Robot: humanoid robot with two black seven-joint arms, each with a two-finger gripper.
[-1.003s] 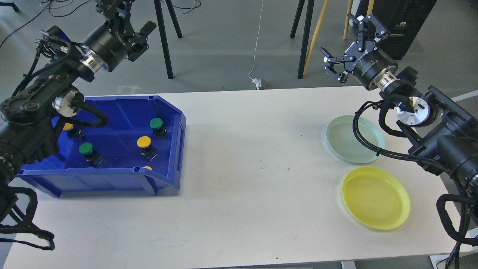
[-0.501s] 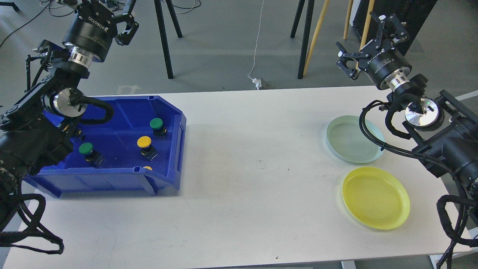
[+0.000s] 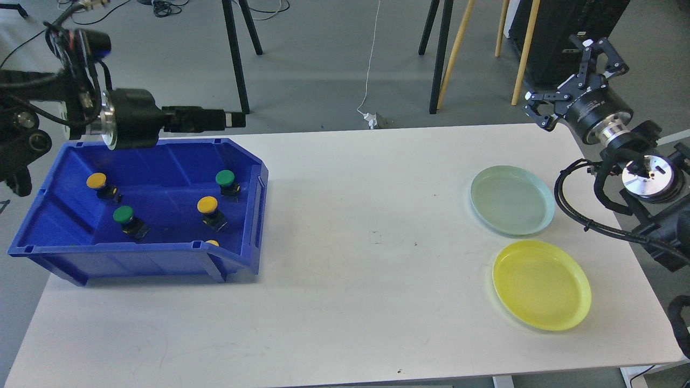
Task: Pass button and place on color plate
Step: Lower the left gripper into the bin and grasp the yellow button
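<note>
A blue bin (image 3: pixel 64 242) stands on the left of the white table (image 3: pixel 366 280). In it are two green buttons (image 3: pixel 225 178) (image 3: pixel 123 214) and yellow buttons (image 3: pixel 207 205) (image 3: pixel 97 181); one more yellow button (image 3: pixel 213 243) is half hidden by the front wall. My left gripper (image 3: pixel 234 118) points right, above the bin's back edge, seen side-on and holding nothing that I can see. My right gripper (image 3: pixel 560 75) is open and empty, raised beyond the table's far right corner. A pale green plate (image 3: pixel 512 200) and a yellow plate (image 3: pixel 542 284) lie empty on the right.
Black tripod legs (image 3: pixel 237 59) and wooden poles (image 3: pixel 453 54) stand on the floor behind the table. A black cabinet (image 3: pixel 555 32) is at the back right. The bin's upright side wall faces right, toward the table's middle.
My left arm has swung out to the left, uncovering the bin, and its gripper now slants downward, pointing right. My right arm has drawn back to the right, away from the pale green plate.
</note>
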